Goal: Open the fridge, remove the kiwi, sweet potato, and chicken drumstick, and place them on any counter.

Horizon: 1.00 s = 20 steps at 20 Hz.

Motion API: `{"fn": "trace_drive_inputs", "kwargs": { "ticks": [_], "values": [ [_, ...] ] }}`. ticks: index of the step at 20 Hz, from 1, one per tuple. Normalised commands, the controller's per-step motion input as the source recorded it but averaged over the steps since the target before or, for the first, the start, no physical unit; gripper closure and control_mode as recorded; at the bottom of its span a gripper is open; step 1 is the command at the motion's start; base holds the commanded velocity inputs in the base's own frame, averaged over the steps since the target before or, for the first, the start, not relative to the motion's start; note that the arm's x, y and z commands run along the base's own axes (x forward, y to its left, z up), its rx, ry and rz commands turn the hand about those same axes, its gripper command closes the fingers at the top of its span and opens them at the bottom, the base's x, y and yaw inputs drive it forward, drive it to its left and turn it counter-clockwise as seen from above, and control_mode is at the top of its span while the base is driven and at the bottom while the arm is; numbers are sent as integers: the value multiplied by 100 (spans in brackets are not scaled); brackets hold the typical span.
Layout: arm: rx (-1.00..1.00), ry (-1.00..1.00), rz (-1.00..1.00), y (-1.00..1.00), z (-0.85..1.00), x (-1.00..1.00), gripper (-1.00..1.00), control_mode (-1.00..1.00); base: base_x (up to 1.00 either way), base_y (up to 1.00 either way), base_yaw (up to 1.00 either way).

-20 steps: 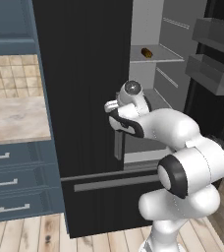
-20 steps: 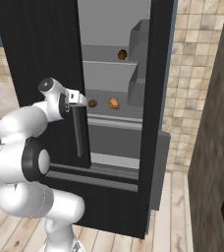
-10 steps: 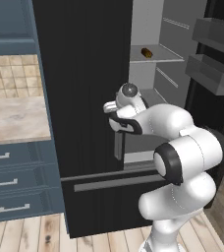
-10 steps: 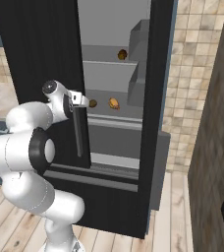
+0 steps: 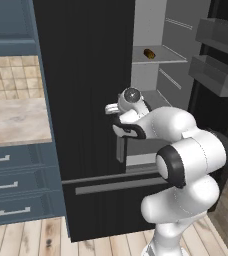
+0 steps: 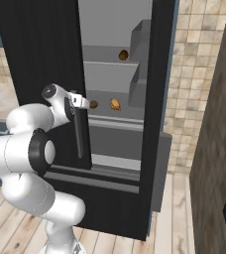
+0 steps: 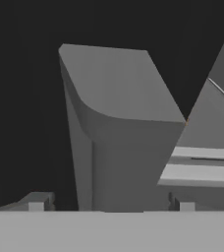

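Note:
The black fridge [image 5: 86, 65] has its left door shut and its right door swung open on light grey shelves. My gripper [image 5: 112, 110] is at the top of the left door's grey vertical handle [image 5: 120, 147]. The hand view has the handle's end [image 7: 119, 118] between my two spread fingertips [image 7: 35, 202], with gaps on both sides, so the gripper is open. The sweet potato [image 5: 148, 53] lies on the upper shelf. The kiwi [image 6: 93, 104] and the golden chicken drumstick [image 6: 115, 104] lie on the shelf below. The beige counter [image 5: 13, 122] is left of the fridge.
Blue-grey drawers [image 5: 11, 172] sit under the counter, with a cabinet above. The open right door [image 5: 218, 75] carries grey bins and juts out on the right. A grey drawer bar [image 5: 121, 185] crosses the fridge below the doors. The tiled wall [image 6: 194, 84] flanks the fridge.
My hand stays at the top of the left door's handle. The elbow and forearm have shifted slightly closer to the fridge. The foods have not moved.

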Motion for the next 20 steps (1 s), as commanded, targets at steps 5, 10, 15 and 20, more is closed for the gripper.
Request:
{"fn": "trace_drive_inputs", "kwargs": {
  "ticks": [5, 10, 15, 20],
  "values": [
    [0, 0, 0, 0, -3, 8, 100, -100, 0, 0, 0],
    [0, 0, 0, 0, 0, 0, 100, -100, 0, 0, 0],
    [0, 0, -8, 34, 0, -8, 100, -100, 0, 0, 0],
    [0, 0, -16, 40, 0, -52, 100, -100, 0, 0, 0]
  ]
}}
